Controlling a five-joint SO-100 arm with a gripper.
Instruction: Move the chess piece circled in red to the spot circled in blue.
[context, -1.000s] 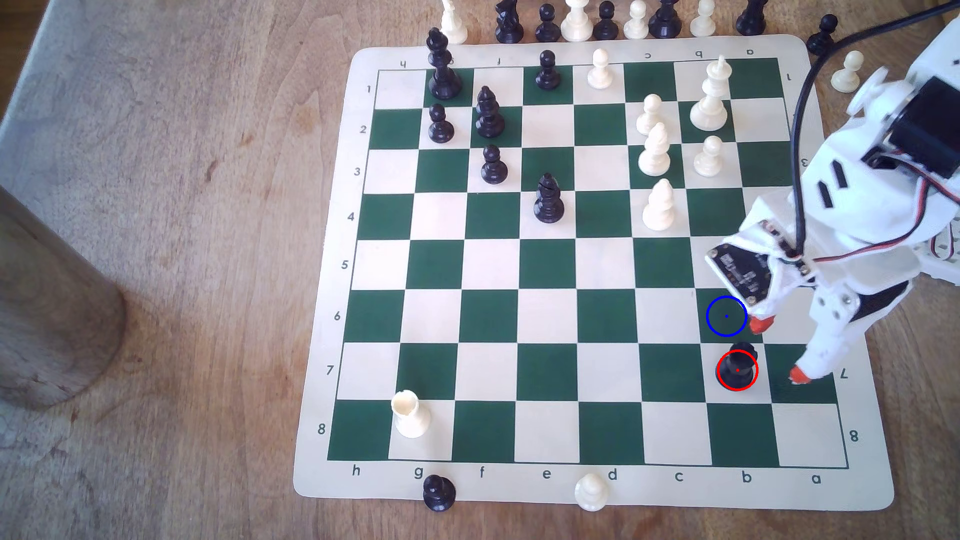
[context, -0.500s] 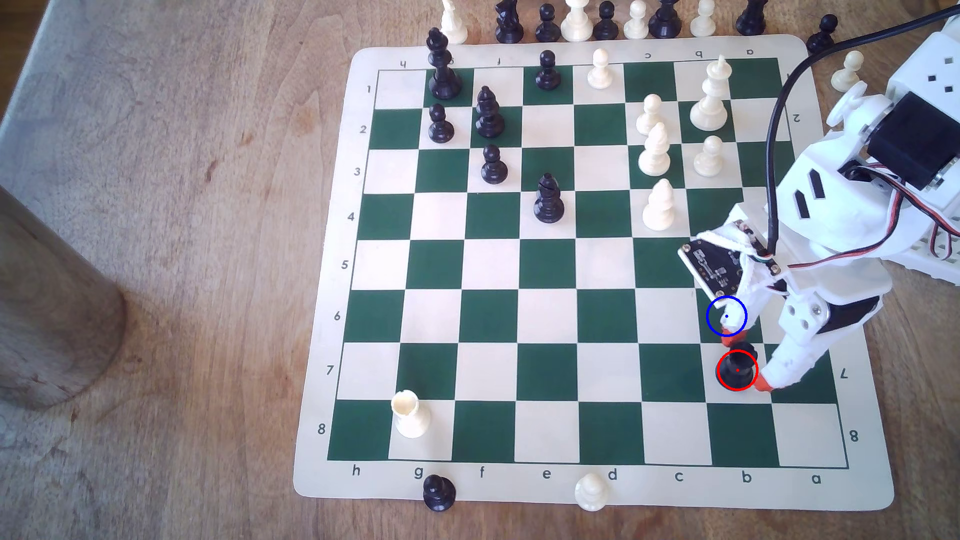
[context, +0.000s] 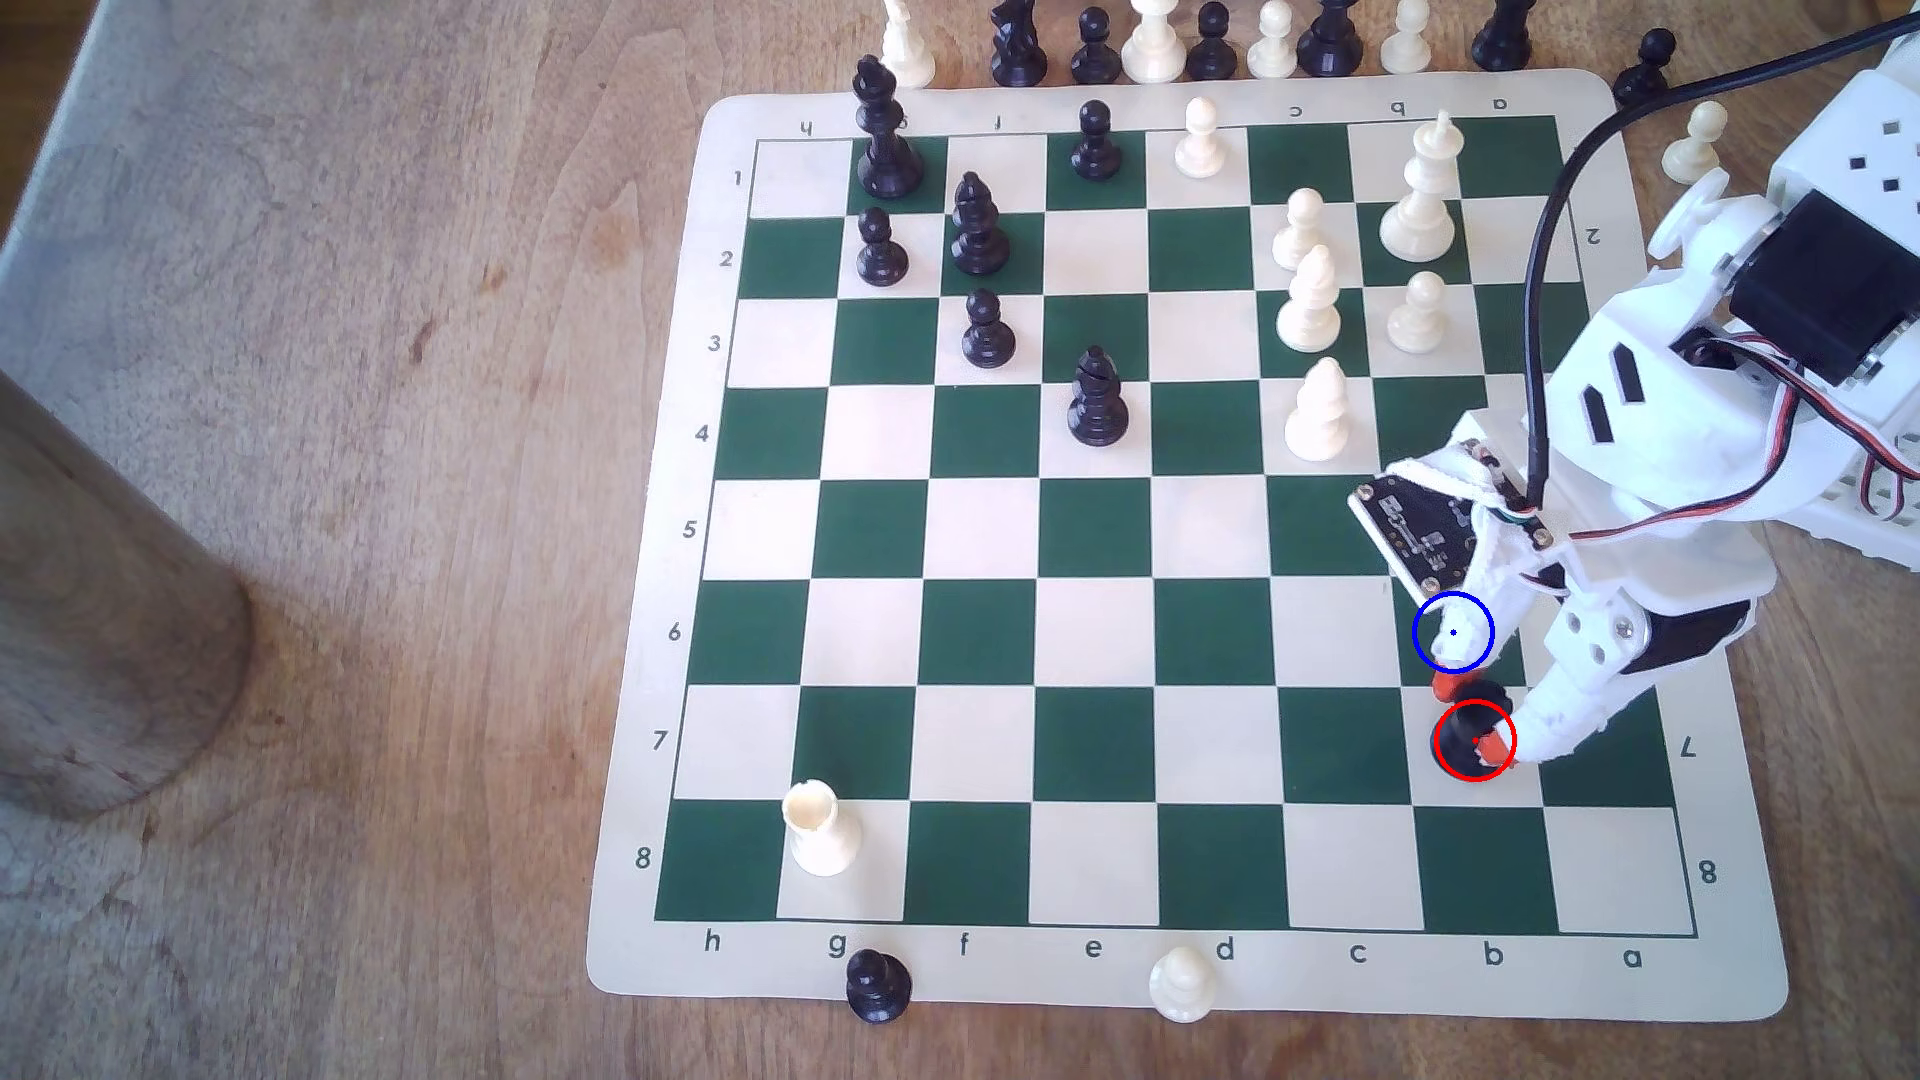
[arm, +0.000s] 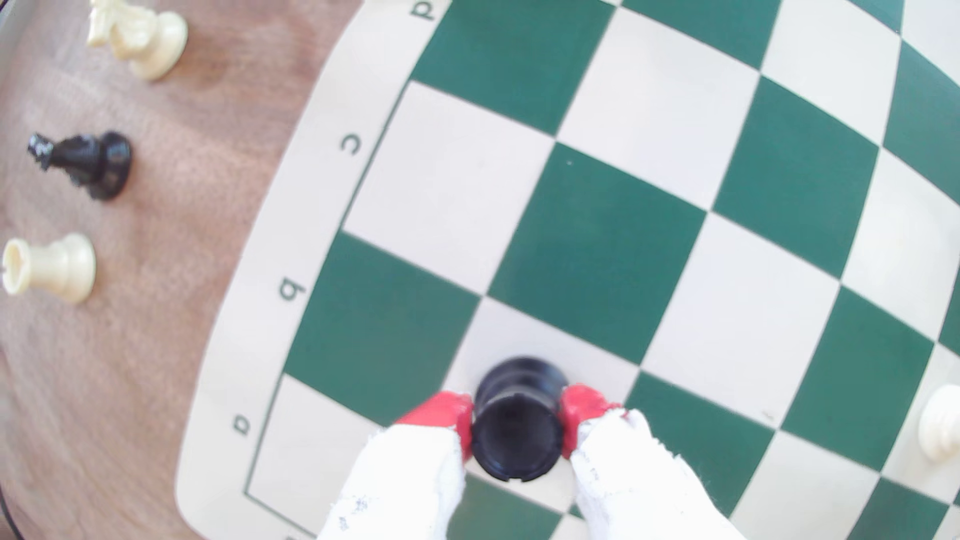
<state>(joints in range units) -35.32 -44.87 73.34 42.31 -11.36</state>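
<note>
Two red fingertips (context: 1493, 744) flank the black rook (context: 1461, 733) in the exterior view, which stands upright on its cream square, with the blue-ringed green square (context: 1427, 665) adjoining it. From the wrist view, the gripper (arm: 517, 426) has the rook (arm: 517, 415) squarely between its pads, jaws narrowed until both tips touch its sides, so the grip looks seated.

1. I see the chess mat (context: 1184, 93) lying on the wooden table (context: 364, 519), green and cream squares.
2. A cream rook (context: 821, 831) stands upright near the mat's corner lettered h and 8.
3. A black pawn (context: 878, 984) and a cream pawn (context: 1181, 981) sit on the mat's lettered border.
4. A row of captured pieces (context: 1153, 42) lines the table along the mat's far edge.
5. A black bishop (context: 1097, 400) stands near the mat's centre.
6. A brown cylinder (context: 94, 613) stands near the table's edge, well apart from the mat.
</note>
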